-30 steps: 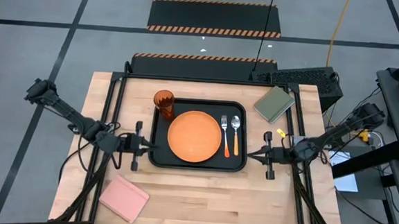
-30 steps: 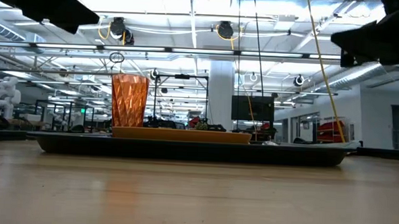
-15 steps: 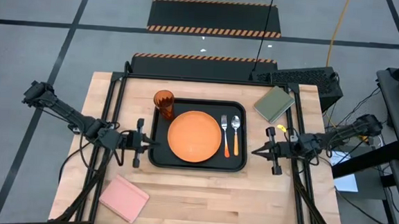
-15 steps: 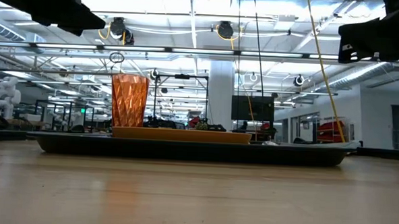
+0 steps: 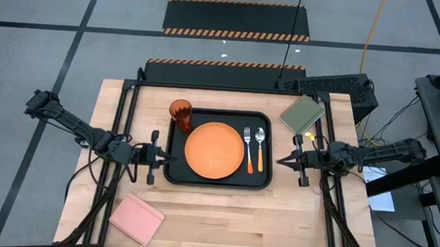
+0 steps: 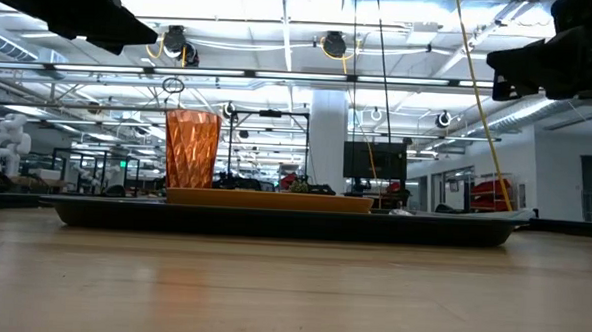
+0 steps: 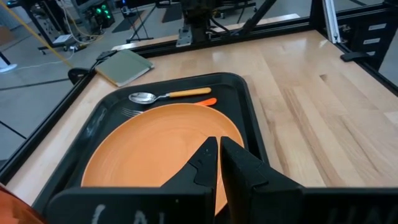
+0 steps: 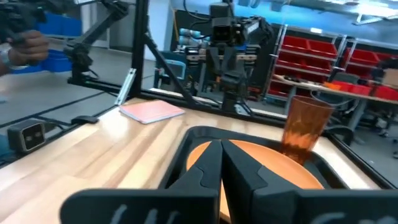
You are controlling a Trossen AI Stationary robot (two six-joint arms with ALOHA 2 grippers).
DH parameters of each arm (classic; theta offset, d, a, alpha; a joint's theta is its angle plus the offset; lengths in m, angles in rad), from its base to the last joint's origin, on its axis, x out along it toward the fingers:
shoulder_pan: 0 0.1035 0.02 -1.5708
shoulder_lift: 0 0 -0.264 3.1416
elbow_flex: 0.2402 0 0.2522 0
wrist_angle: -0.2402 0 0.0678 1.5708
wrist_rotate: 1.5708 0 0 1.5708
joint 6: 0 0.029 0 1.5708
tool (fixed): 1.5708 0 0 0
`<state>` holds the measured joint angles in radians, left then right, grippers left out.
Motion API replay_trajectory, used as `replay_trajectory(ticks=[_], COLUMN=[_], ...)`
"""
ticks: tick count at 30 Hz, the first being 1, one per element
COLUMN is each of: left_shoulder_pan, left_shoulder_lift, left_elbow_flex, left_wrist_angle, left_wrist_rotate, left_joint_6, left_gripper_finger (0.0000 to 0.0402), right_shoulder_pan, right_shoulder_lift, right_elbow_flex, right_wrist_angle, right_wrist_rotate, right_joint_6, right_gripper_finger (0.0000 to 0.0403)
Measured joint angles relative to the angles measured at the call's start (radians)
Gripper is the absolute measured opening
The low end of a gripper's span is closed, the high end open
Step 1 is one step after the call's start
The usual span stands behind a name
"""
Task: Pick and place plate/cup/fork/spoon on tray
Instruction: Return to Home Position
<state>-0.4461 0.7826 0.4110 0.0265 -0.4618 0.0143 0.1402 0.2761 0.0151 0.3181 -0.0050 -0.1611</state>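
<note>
- At the far left of the wooden surface (image 5: 221,227), the left gripper (image 5: 164,158) hangs over the tray's left rim, its fingers (image 7: 208,163) clenched together on nothing and pointing toward the plate.
- Nearer the front-left corner, a pink flat block (image 5: 136,218) lies on the surface, well apart from the tray.
- Next comes the tray (image 5: 175,174), black with a raised rim, sitting in the middle of the surface.
- Standing upright in the tray's back-left corner is the cup (image 5: 180,113), just beside the plate's edge; from the low view it rises clearly above the tray's rim.
- Filling the tray's middle is the plate (image 5: 214,150), lying flat.
- To the right of the plate the fork (image 5: 248,150) lies with its tines toward the back and its orange handle toward the front.
- Just beside it, closer to the tray's right rim, the spoon (image 5: 260,147) lies parallel, bowl toward the back.
- Outside the tray's right rim the right gripper (image 5: 282,162) hangs above the surface, fingers (image 8: 211,163) pressed together and empty, pointing at the tray.
- Toward the back right, an olive-green flat block (image 5: 302,114) rests near the edge of the surface, apart from the tray.
</note>
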Motion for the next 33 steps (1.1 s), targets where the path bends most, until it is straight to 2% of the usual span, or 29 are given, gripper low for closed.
replay_trajectory(ticks=[6, 11, 17, 21, 27, 33], left_shoulder_pan=[0.000, 0.000, 0.000, 0.000, -0.001, 0.000], left_shoulder_lift=[0.000, 0.000, 0.000, 0.000, 0.000, 0.000], left_elbow_flex=[0.000, 0.000, 0.000, 0.000, 0.000, 0.000], left_wrist_angle=[0.000, 0.004, 0.009, 0.013, 0.028, 0.030], left_wrist_rotate=[0.000, 0.000, 0.000, 0.000, 0.000, 0.000], left_joint_6=[0.000, 0.004, -0.003, -0.005, -0.002, 0.000], left_gripper_finger=[0.0024, 0.0024, 0.0024, 0.0024, 0.0024, 0.0024], right_shoulder_pan=[-0.041, -0.041, -0.041, -0.041, -0.041, -0.041], right_shoulder_lift=[-0.002, -0.015, -0.058, -0.135, -0.266, -0.273], right_elbow_flex=[0.000, 0.000, 0.000, 0.000, 0.000, 0.000], right_wrist_angle=[0.000, -0.002, -0.041, -0.062, -0.186, -0.215], right_wrist_rotate=[0.005, 0.088, 0.005, 0.003, 0.005, 0.004], right_joint_6=[0.025, 0.044, 0.082, 0.083, 0.071, 0.054], right_gripper_finger=[0.0000, 0.0000, 0.0000, 0.0000, 0.0000, 0.0000])
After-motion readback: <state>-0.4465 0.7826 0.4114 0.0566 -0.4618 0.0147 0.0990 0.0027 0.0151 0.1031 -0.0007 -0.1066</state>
